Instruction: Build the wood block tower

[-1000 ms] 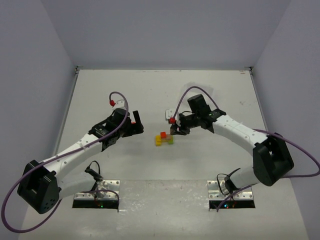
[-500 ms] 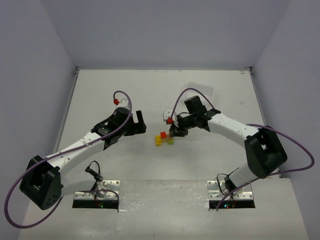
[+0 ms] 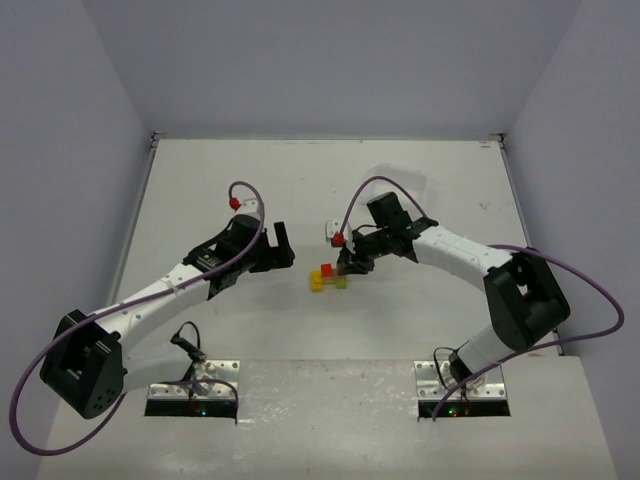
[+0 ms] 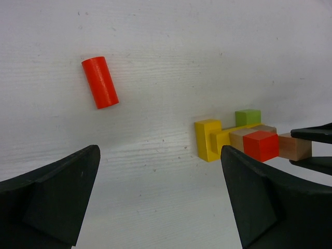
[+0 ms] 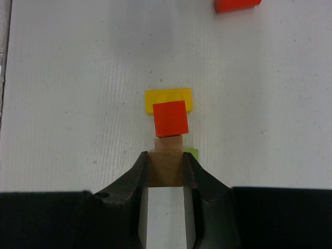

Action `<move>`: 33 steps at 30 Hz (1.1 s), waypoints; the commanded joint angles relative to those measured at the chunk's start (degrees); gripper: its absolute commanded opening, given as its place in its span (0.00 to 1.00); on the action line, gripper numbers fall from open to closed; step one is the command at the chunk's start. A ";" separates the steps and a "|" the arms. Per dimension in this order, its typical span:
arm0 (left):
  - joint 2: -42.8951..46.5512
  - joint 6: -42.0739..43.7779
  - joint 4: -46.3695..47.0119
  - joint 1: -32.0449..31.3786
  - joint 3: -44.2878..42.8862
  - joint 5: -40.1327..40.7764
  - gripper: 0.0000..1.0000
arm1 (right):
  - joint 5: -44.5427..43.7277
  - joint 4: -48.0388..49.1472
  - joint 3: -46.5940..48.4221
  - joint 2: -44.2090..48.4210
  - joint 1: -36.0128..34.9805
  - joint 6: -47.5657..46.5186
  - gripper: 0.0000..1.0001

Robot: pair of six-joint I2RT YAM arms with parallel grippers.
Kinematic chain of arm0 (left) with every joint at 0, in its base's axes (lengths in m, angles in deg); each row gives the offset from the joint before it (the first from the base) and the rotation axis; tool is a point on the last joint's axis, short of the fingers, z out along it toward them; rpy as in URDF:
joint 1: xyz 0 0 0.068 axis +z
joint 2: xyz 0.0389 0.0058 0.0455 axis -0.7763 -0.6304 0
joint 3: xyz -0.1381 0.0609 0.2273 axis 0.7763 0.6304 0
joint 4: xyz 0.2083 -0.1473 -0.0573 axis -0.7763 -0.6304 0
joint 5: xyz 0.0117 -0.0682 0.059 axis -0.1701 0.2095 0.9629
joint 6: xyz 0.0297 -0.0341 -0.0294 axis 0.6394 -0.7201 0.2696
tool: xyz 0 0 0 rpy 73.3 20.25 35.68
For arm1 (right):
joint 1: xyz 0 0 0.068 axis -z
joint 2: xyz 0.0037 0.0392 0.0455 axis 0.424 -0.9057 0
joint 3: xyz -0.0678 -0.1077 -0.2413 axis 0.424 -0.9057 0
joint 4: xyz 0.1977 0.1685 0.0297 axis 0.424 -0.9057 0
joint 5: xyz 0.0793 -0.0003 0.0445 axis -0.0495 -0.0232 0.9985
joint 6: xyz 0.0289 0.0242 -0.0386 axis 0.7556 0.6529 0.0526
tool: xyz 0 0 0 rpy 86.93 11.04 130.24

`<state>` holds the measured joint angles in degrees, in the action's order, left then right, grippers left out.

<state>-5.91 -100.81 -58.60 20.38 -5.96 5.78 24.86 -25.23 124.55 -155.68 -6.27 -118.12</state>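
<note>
The wood block tower (image 3: 328, 277) stands mid-table. In the right wrist view a yellow block (image 5: 168, 98) and a green block (image 5: 191, 153) lie at the base, with a red cube (image 5: 170, 118) on a plain brown block (image 5: 168, 142). My right gripper (image 5: 166, 161) is shut on a second brown block (image 5: 166, 168) and holds it at the right end of the stack. It shows in the top view (image 3: 350, 262). My left gripper (image 4: 161, 207) is open and empty, left of the tower (image 4: 244, 140). It also shows in the top view (image 3: 283, 245).
A loose red cylinder (image 4: 100, 82) lies on the white table, left of the stack in the left wrist view. Its end shows at the top edge of the right wrist view (image 5: 237, 4). Grey walls enclose the table on three sides.
</note>
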 commanded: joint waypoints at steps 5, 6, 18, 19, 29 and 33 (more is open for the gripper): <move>-0.33 1.24 2.45 0.73 -1.77 -1.55 1.00 | 1.68 2.82 2.41 -0.75 -0.20 1.24 0.16; -0.35 1.31 2.52 0.68 -1.77 -1.68 1.00 | 1.54 2.99 2.41 -0.76 -0.20 1.23 0.17; -1.12 1.84 2.55 0.66 -2.13 -3.12 1.00 | 1.22 3.31 3.26 -1.76 -0.64 1.15 0.18; -1.14 1.86 2.52 0.66 -2.13 -3.14 1.00 | 1.28 3.36 3.29 -1.80 -0.64 1.18 0.18; -1.28 2.01 2.43 0.66 -2.37 -3.06 1.00 | 1.33 3.22 4.07 -2.66 -1.11 1.56 0.19; -1.39 2.06 2.08 0.71 -2.61 -2.81 1.00 | 1.08 3.31 4.00 -2.99 -1.30 1.55 0.19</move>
<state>-7.25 -99.59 -58.22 20.38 -6.02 2.93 24.97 -23.47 126.06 -158.13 -7.03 -117.02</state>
